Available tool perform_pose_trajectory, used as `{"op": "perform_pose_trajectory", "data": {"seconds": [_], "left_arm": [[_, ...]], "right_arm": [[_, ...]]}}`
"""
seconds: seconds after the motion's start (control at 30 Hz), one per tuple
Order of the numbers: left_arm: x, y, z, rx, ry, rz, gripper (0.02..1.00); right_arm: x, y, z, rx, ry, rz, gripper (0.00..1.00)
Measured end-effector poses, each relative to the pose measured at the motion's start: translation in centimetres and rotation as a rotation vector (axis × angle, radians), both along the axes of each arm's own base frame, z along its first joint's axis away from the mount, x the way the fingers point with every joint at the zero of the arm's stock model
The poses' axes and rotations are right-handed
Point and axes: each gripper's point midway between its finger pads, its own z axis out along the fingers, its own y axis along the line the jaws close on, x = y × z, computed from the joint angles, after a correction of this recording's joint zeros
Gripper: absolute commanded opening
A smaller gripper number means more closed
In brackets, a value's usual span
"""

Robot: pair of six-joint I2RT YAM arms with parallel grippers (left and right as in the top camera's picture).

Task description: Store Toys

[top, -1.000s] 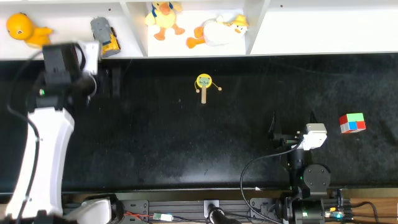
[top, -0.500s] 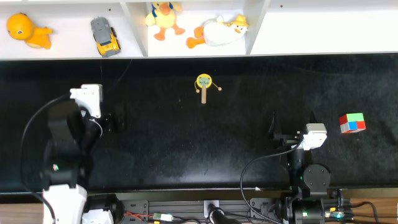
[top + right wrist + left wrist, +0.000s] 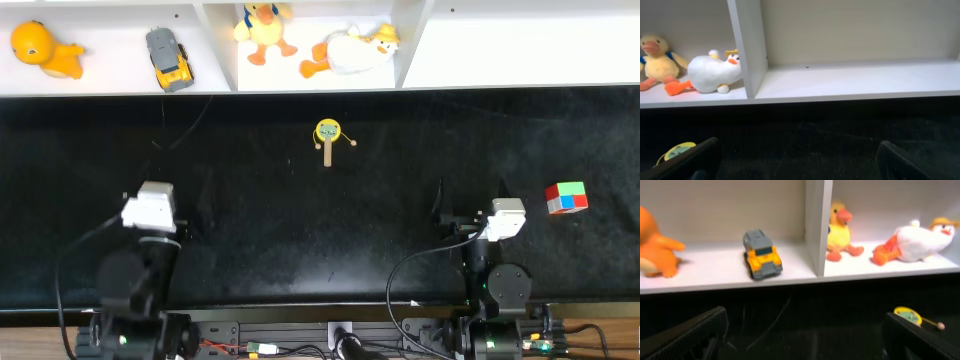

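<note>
Back from the shelf [image 3: 500,62] comes the left arm: a second ago it was up at the left compartment by the car [image 3: 168,57], and now it sits folded low over its own base at the near left of the mat [image 3: 300,240]. The right arm hasn't budged, and none of the toys have shifted.

From where I stand, the left gripper [image 3: 805,325] faces the shelf with its jaws spread wide and nothing between them. The right gripper [image 3: 797,150] is the same, jaws apart and holding nothing, low over the mat near its base.

The left compartment holds the orange toy [image 3: 40,45] and, well to its right, the car, which is yellow with a grey roof and stands on its wheels near the divider. The middle compartment holds the duck [image 3: 263,28], sitting upright against the left divider, and the white plush [image 3: 350,50], lying on its side just beside it.

Two toys are out on the mat. The rattle [image 3: 328,135] lies flat near the middle, not far from the shelf edge, with its handle pointing toward the arms. The cube [image 3: 566,198] sits off to the far right, well apart from the rattle and a little beyond the right gripper.
</note>
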Motion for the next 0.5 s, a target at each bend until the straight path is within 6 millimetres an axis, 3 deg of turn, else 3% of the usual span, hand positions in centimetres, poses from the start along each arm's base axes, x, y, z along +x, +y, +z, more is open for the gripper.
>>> {"op": "perform_pose_trajectory", "data": {"seconds": [0.17,0.37,0.5], "left_arm": [[-0.9,0.8,-0.9,0.014,-0.066,0.037,0.998],[-1.0,1.2,-5.0,0.031,0.019,0.053,0.998],[-1.0,1.2,-5.2,0.057,0.019,0.052,0.998]], "right_arm": [[0.0,0.0,0.0,0.0,0.0,0.0,0.996],[0.0,0.0,0.0,0.0,0.0,0.0,0.996],[0.0,0.0,0.0,0.0,0.001,0.0,0.993]]}}
